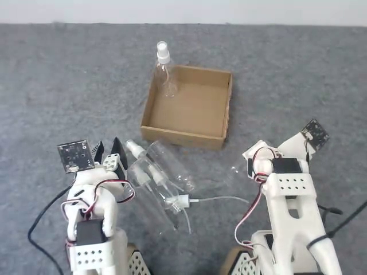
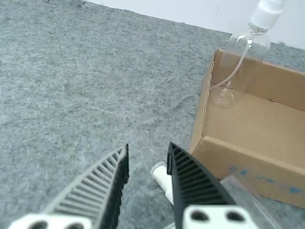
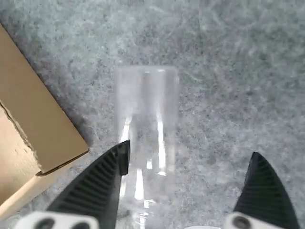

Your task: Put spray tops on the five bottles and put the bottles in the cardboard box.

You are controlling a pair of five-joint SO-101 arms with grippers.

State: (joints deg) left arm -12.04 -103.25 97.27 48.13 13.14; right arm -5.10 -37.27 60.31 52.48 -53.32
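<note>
Your right hand [image 3: 190, 150] hangs spread wide over a clear bottle [image 3: 147, 119]; your left hand [image 2: 148, 148] gapes beside a white spray top [image 2: 160, 175].

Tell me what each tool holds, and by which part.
Nothing is held. The left tool is open by a spray top; the right tool is open over a lying bottle.

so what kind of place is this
Probably a robot test bench: a grey felt-covered table, left arm and right arm with bare wiring, a cardboard box and loose bottles.
</note>
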